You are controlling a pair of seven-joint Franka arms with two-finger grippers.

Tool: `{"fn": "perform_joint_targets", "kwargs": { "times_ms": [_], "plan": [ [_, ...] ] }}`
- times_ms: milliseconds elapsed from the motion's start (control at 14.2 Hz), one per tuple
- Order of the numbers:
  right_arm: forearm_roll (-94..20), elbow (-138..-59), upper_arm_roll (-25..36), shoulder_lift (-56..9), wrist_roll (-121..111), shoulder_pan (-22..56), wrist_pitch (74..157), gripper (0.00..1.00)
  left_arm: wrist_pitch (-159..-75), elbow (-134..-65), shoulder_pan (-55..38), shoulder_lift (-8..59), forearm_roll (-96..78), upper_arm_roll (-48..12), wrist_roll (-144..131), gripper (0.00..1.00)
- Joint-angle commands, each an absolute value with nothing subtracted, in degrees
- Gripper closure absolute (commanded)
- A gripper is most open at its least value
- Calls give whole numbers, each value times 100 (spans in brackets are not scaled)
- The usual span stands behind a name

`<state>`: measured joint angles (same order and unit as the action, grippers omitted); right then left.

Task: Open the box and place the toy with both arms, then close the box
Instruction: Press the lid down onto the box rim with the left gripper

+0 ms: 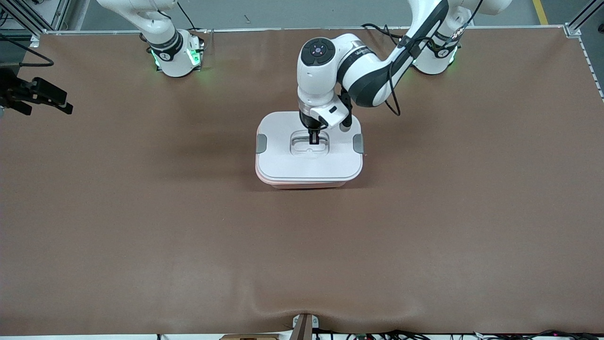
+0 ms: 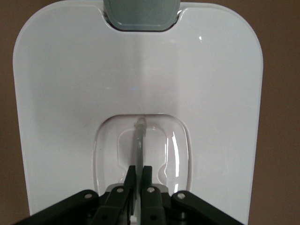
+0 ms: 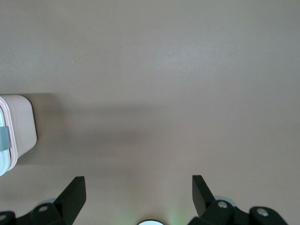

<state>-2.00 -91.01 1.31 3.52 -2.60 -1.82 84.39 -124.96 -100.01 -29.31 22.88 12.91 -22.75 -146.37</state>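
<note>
On table: lidded pink box (image 1: 309, 182); left tool (image 1: 313, 140) pinching lid handle (image 2: 139, 140); right tool (image 3: 138, 194) wide.

Box (image 1: 309, 182): pale translucent pink
Lid (image 1: 283, 156): plain white, with grey side clips (image 1: 261, 143)
Handle (image 2: 140, 145): clear, greyish
Left gripper (image 1: 314, 140): black
Right gripper (image 3: 139, 192): black
Arms (image 1: 325, 71): white, black joints
Bases (image 1: 177, 59): green-lit
Table (image 1: 141, 226): plain brown

A robotics lab or test cell; two white arms stand bolted on green-lit bases (image 1: 177, 56) at twelve o'clock of a table (image 1: 141, 226) under plain brown matting; aluminium frame posts (image 1: 583, 19) mark the corners; bundled cables (image 1: 401, 334) trail along the six o'clock edge; grey industrial floor with a yellow line (image 1: 540, 12).
</note>
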Motion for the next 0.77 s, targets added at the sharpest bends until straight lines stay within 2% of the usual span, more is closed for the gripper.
{"fn": "perform_joint_targets", "kwargs": {
  "times_ms": [0,703],
  "plan": [
    [-132,-9114,61,334,-229,-308,8586,0,-12516,-9782,-2979,2434,1459,-2268,-14853,100],
    [-132,-9009,27,325,-264,-220,8569,0,-12516,-9606,-2997,2646,1459,-2250,-15020,100]
  ]
}}
